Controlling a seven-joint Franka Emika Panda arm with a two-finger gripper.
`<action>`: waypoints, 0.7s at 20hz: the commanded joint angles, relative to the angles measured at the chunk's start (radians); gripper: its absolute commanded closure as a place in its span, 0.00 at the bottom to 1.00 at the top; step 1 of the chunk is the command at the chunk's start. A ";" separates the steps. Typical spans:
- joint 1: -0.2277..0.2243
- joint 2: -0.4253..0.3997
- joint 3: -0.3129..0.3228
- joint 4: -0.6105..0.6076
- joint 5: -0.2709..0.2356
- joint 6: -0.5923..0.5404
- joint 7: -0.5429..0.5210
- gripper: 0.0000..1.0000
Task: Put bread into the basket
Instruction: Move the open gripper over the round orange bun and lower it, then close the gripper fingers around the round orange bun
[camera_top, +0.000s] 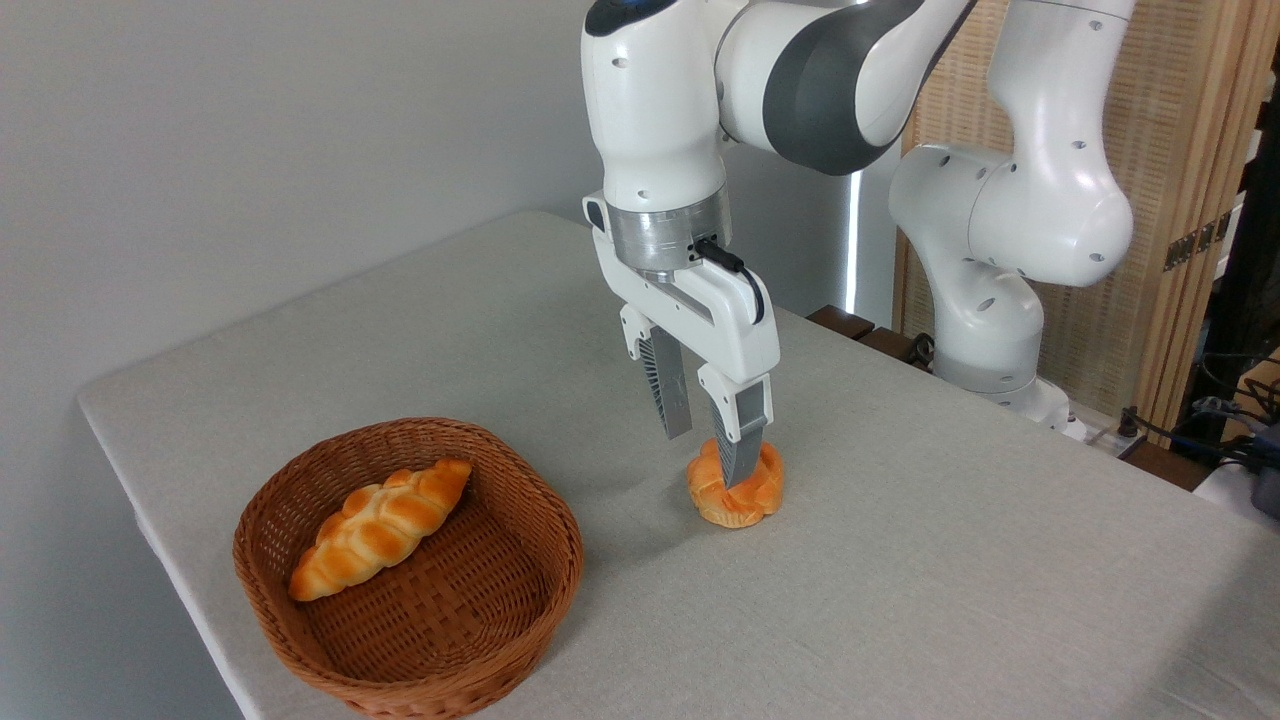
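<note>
Near the middle of the tabletop (950, 560) I have the gripper (710, 452) over the bun (765, 492), its jaws spread apart, one finger in front of the bun, gripping nothing yet. The basket (540, 590) by the left edge holds only a braided loaf (385, 525). Grasp, carry and drop remain.

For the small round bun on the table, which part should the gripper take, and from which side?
Take the bun across its round middle, coming straight down from above. It sits flat on the table with free space all around, and the open gripper is already right above it.
</note>
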 joint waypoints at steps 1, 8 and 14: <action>0.007 0.003 0.004 -0.020 0.014 -0.016 0.027 0.00; 0.007 0.006 0.004 -0.048 0.049 -0.027 0.053 0.00; 0.007 0.009 0.004 -0.069 0.049 -0.027 0.051 0.00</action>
